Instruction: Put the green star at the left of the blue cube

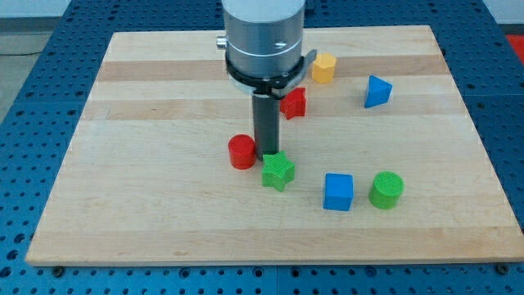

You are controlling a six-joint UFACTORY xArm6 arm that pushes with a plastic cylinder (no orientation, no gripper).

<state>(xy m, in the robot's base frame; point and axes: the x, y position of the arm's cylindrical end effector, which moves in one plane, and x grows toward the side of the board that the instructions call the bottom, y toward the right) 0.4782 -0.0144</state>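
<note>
The green star (278, 171) lies on the wooden board (164, 197) near the middle, toward the view's bottom. The blue cube (338, 192) sits to the star's right and slightly lower, a short gap apart. My tip (267, 156) stands just above the star's upper left edge, touching or nearly touching it, with the red cylinder (242, 152) right beside it on the left.
A green cylinder (386, 190) stands just right of the blue cube. A red block (294, 102) sits behind the rod, a yellow block (323, 68) near the view's top, and a blue triangular block (377, 92) at the upper right.
</note>
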